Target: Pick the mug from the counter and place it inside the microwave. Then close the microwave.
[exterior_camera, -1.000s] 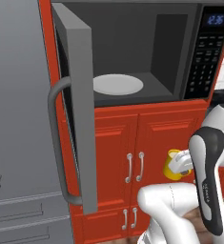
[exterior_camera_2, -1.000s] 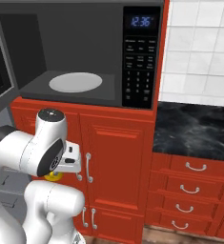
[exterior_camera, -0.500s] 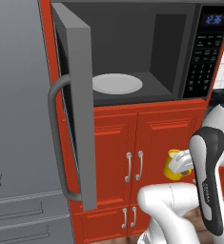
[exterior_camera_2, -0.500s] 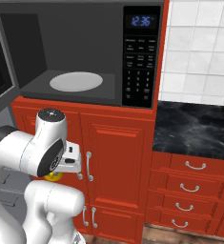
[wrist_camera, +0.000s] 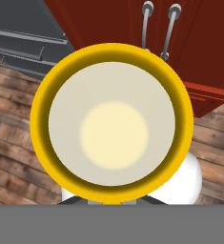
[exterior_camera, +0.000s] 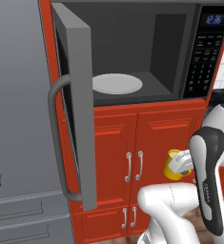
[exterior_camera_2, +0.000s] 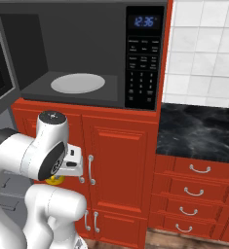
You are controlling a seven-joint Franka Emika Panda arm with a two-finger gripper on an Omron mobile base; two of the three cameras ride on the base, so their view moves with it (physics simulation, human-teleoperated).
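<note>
The mug is a small yellow cylinder with a pale cream inside, seen from straight above in the hand view, where its round mouth opens toward the camera and nothing lies in it. In the left base view the mug hangs in the air in front of the red cabinet doors, below the microwave and to the right of the 2 silver door handles. The gripper sits at the mug's right side and carries it; the fingers are hidden behind the mug and the hand, so their exact spread cannot be told. In the right base view only a sliver of the mug shows, yellow, under the white hand.

The microwave stands open. Its door, with a curved grey handle, swings out to the left. Inside the dark cavity a pale round plate lies flat on the floor; nothing rests on it. The keypad panel on the right shows blue digits.

The counter, black with white veins, lies to the right of the microwave over red drawers with silver handles. A grey refrigerator stands at far left. Brown wooden floor shows beneath the mug in the hand view.
</note>
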